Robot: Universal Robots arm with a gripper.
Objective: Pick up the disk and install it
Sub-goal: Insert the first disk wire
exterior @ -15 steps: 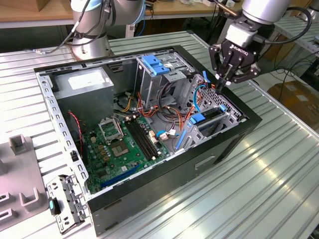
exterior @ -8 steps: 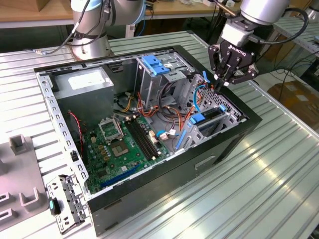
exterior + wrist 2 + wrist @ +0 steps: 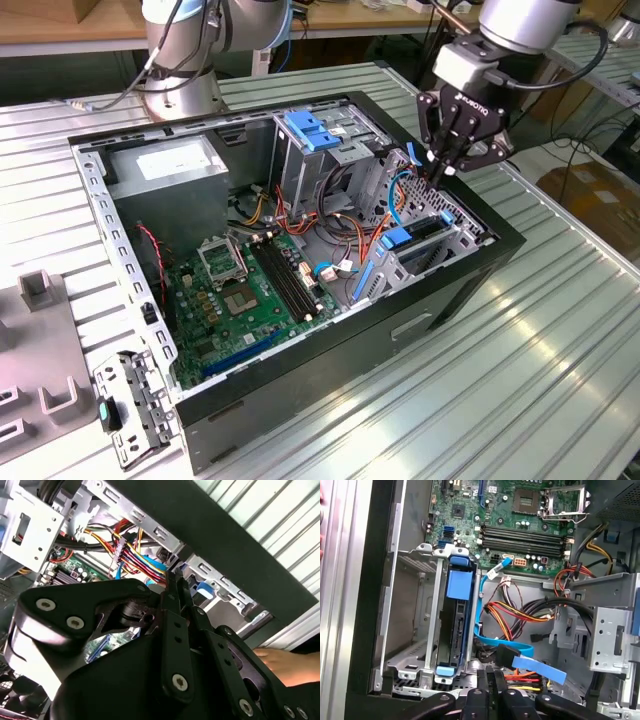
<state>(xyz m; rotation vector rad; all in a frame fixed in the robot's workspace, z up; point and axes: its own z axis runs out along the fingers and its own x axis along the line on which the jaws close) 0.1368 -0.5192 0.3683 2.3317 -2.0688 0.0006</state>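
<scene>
Around me lies a ribbed metal tabletop [image 3: 560,380] under bright overhead light. Behind it runs a wooden workbench [image 3: 60,30]; a cardboard box [image 3: 600,190] sits on the floor.

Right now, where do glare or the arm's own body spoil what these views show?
Exterior view: overhead light glares off the ribbed metal table, bottom right. Second wrist view: the gripper's black linkage blocks the lower half. First wrist view: evenly lit; the disk in its bay shows plainly.
</scene>
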